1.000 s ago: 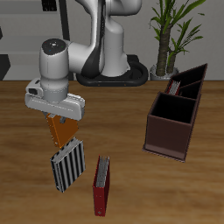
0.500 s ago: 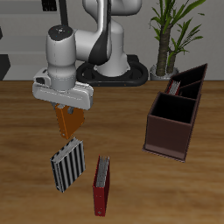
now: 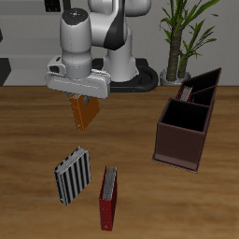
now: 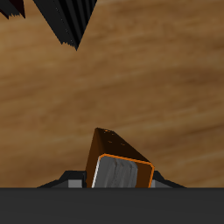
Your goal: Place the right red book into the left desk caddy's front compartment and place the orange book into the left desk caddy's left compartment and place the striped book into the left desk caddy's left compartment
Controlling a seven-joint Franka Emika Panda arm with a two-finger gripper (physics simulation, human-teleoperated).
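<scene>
My gripper [image 3: 82,97] is shut on the orange book [image 3: 84,112], which hangs upright well above the table. In the wrist view the orange book [image 4: 118,162] shows end-on with its pale page edge between the jaws. The striped book [image 3: 72,175] stands upright on the table below and nearer the front edge, and the wrist view catches its corner [image 4: 66,22]. The desk caddy's back part stands far back at the table's side, near-black with thin reddish rims. Something small and red [image 3: 187,93] shows at its near end.
A longer dark red book [image 3: 108,197] stands beside the striped book near the front edge. A dark reddish-brown caddy box [image 3: 184,135] stands just in front of the same caddy's black back part. A potted plant [image 3: 187,33] stands behind it.
The gripper has risen with the orange book and moved back and toward the caddy's side. The striped book and dark red book have not moved.
</scene>
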